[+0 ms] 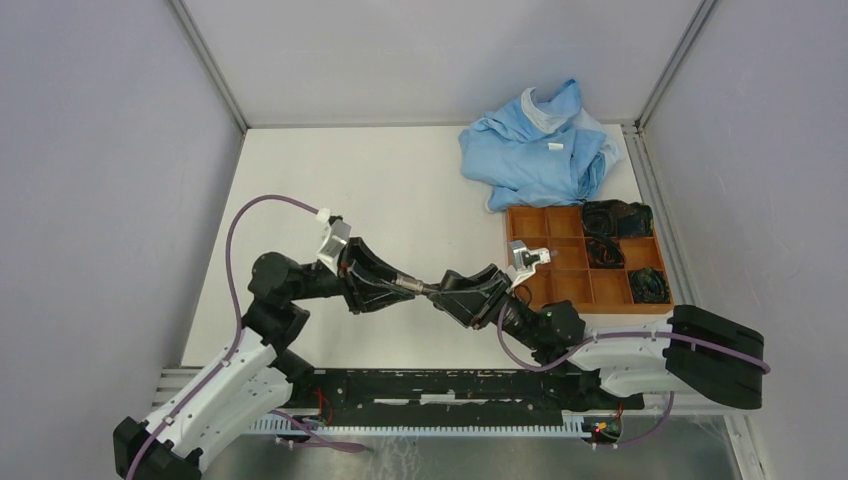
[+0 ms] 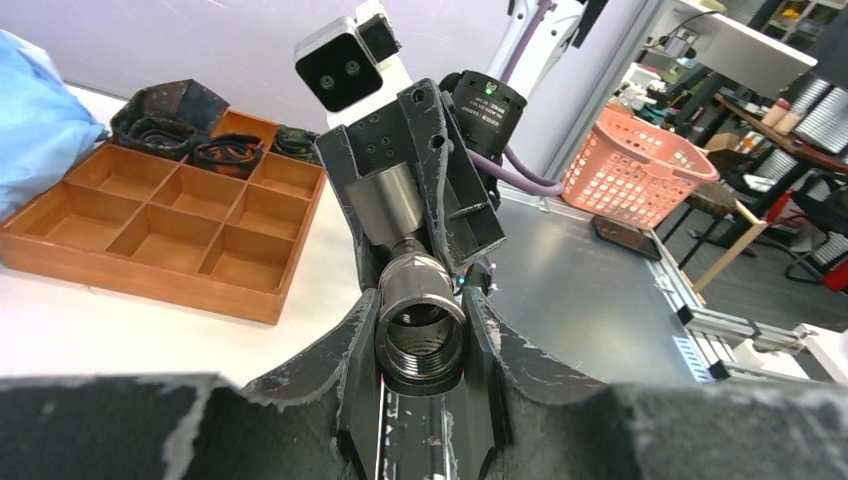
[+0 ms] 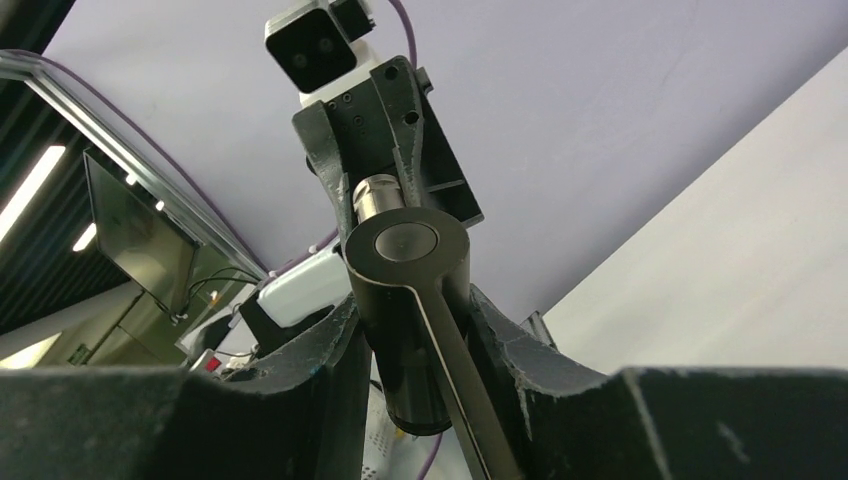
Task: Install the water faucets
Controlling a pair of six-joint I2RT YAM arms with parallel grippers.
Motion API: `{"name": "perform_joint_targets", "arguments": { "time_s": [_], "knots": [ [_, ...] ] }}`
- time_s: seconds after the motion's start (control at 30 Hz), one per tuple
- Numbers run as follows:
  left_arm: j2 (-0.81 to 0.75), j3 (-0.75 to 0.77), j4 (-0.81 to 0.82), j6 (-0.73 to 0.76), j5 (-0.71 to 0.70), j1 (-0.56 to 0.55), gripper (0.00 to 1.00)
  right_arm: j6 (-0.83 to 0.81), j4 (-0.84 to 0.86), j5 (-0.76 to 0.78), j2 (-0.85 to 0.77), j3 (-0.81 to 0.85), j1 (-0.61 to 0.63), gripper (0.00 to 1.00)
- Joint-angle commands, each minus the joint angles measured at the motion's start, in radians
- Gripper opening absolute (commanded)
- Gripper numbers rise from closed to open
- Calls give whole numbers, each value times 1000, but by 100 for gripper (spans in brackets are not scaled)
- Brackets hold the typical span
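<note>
Just left of the near-left corner of the wooden tray point(image 1: 610, 306), above the white table point(image 1: 350, 180), the two grippers meet nose to nose. The left gripper point(image 2: 422, 325) is closed on a dark grey threaded faucet piece point(image 2: 420, 352), whose open threaded mouth faces the wrist camera from between the fingers. The right gripper point(image 3: 415, 335) clamps a round-capped faucet piece point(image 3: 405, 245) with a flat strip running down its side. The two pieces lie in one line and touch end to end between the opposing fingertips. Whether they are screwed together I cannot tell. Inside the tray, black coiled bits point(image 1: 615, 217) sit in compartments along its right side. Just beyond the tray's far edge lies a crumpled blue cloth point(image 1: 535, 150), its nearest fold close to the tray's far-left corner.
</note>
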Motion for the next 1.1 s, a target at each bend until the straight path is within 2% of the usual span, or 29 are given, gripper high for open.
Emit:
{"name": "perform_joint_targets", "arguments": {
  "time_s": [0.0,0.33,0.5,0.73,0.87,1.07],
  "knots": [
    [-54,-44,70,73,28,-53,2,135,14,-11,63,72,-29,0],
    [-78,-76,101,105,38,-54,2,321,160,-164,165,101,-74,0],
    [-52,-68,116,118,69,-54,2,439,225,-323,234,152,-100,0],
    [-15,-22,12,186,102,-54,2,533,219,-419,232,127,-134,0],
    [-12,-17,5,192,112,-54,2,635,255,-492,238,134,-161,0],
    [3,-12,-45,222,99,-52,2,691,233,-587,228,129,-214,0]
  ]
}}
